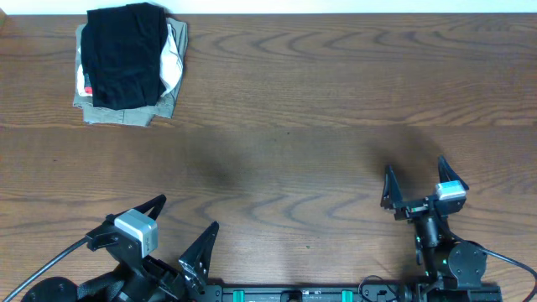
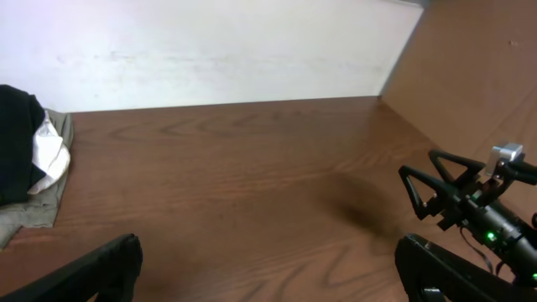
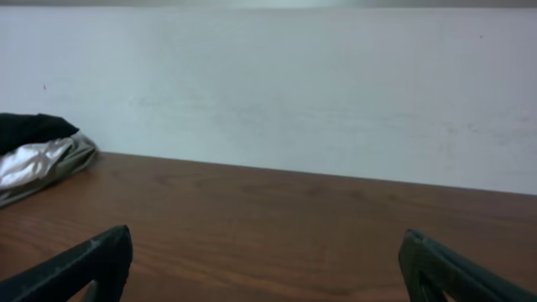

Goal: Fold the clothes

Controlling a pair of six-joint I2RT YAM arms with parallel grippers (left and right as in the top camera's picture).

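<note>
Left gripper (image 1: pixel 186 213) gaping; clothes (image 1: pixel 126 54) lengthwise front-to-back.

Left hand (image 1: pixel 186 212) spread wide, right hand (image 1: pixel 415 165) spread wide, arms apart

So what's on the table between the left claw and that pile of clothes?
Nothing; the overhead view shows only bare wooden table between the left gripper and the pile of clothes.

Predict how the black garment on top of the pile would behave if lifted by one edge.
The black garment would probably droop and unfold, since its edges look soft and rumpled. It seems light, being folded cloth. Pushed, it would likely bunch up or slide off the pile beneath.
</note>
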